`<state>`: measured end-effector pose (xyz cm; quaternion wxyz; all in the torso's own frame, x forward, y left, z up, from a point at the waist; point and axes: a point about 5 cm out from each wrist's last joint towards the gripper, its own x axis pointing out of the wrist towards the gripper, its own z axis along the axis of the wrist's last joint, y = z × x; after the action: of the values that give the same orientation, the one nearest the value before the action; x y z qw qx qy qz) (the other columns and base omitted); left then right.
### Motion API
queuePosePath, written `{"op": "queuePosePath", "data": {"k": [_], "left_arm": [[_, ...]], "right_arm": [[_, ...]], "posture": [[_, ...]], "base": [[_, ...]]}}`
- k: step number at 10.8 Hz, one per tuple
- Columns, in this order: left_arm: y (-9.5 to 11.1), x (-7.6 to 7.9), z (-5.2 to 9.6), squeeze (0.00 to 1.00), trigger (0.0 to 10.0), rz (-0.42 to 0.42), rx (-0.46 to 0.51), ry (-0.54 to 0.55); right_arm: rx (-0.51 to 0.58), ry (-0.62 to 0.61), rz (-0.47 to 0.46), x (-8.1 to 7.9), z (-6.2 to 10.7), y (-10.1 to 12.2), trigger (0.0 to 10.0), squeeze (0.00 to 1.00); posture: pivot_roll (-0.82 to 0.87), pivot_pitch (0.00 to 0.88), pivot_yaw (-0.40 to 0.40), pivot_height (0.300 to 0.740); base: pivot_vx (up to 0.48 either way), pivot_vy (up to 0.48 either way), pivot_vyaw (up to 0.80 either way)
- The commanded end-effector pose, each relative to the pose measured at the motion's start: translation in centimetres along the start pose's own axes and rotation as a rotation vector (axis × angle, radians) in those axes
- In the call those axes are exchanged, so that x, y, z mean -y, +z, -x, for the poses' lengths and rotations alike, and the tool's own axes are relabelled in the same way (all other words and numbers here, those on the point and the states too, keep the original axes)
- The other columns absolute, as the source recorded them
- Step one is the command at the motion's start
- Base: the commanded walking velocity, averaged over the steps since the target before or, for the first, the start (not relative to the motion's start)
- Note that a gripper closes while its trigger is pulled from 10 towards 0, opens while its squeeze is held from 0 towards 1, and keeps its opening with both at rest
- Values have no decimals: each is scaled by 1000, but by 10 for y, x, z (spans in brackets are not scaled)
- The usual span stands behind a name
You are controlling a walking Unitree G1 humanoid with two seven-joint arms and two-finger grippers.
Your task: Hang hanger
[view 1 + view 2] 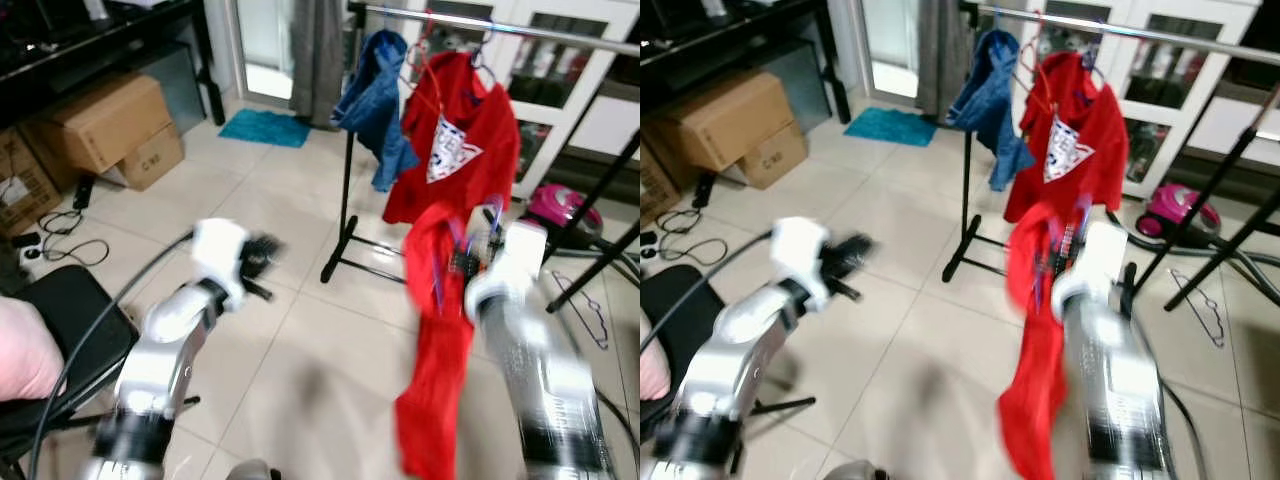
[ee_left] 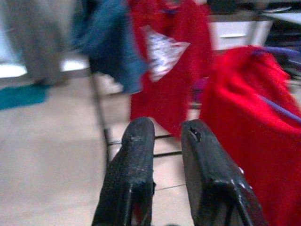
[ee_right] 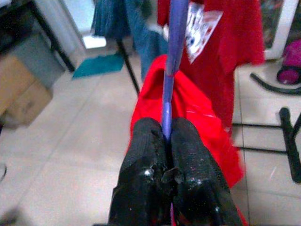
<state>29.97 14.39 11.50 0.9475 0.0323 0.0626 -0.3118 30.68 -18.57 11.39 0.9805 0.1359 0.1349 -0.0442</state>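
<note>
Purple plastic, thin and rod-like, is what our right gripper [image 3: 165, 141] pinches: the two black fingers are pressed together on the purple hanger [image 3: 173, 56], which runs straight up from between them in the right wrist view. Draped from that hanger is a bright red garment [image 1: 432, 350], hanging down beside our right arm in front of the rack; motion blur smears its edges in both eye views, so we cannot make out what kind of garment it is.

Our left gripper [image 2: 162, 155] is raised out in front at our left, its fingers slightly spread with a narrow gap between them and nothing in it. In the eye views it is only a dark blur.

Ahead stands a black clothes rack with a silver top rail [image 1: 520, 25]. A red T-shirt with a white triangular print [image 1: 455, 140] hangs from the rail, and a blue denim garment [image 1: 375, 100] hangs just beside it at the rack's end post. The hooks of their hangers are too small and blurred to read.

On the pale tiled floor [image 1: 280, 340] an empty wire hanger [image 1: 585, 305] lies near the rack's slanted leg (a magenta vacuum cleaner [image 1: 560, 205] sits behind it). Brown cardboard boxes [image 1: 110, 125] sit at far left, and a black chair [image 1: 65, 310] is cut off by the frame edge.
</note>
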Motion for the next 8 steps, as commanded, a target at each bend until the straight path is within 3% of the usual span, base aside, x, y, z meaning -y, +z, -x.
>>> {"op": "queuePosePath", "data": {"k": [1, 2, 3, 4, 5, 6, 7, 8], "left_arm": [[0, 5, -4, 0, 10000, 0, -22, -77], [-3, 12, -8, 373, 10000, -27, -59, -205], [3, 11, -11, 1000, 10000, -13, -55, -216], [11, 8, -12, 1000, 10000, 7, -18, -189], [13, 2, -9, 63, 10000, 25, 27, -74], [13, -5, -1, 0, 10000, -4, 58, 47], [10, -13, 17, 0, 10000, -13, 48, 161], [10, -15, 25, 0, 10000, -19, 60, 197]], "right_arm": [[31, -17, -16, -3, -4, 8, 0, 0], [56, 7, -77, -16, -15, 21, 0, 0], [81, 86, -53, -31, -20, 33, 0, 0], [101, 119, -3, -36, -21, 40, 0, 0], [108, 116, 112, -29, -16, 34, 0, 0], [66, 75, 134, -17, -7, 17, 10000, 0], [16, 16, 184, -1, 9, -10, 10000, 0], [1, 11, 243, 2, 16, -21, 10000, 0]], "posture": [[6, 0, 7, 740], [13, 0, -5, 740], [7, 0, 5, 740], [2, 0, 14, 740], [12, 0, 2, 740], [33, 0, -8, 740], [53, 0, -18, 740], [56, 0, -14, 740]], "base": [[0, 0, 0], [0, 0, 0], [0, 0, 0], [0, 0, 0], [0, 0, 0], [0, 0, 0], [0, 0, 0], [0, 0, 0]]}}
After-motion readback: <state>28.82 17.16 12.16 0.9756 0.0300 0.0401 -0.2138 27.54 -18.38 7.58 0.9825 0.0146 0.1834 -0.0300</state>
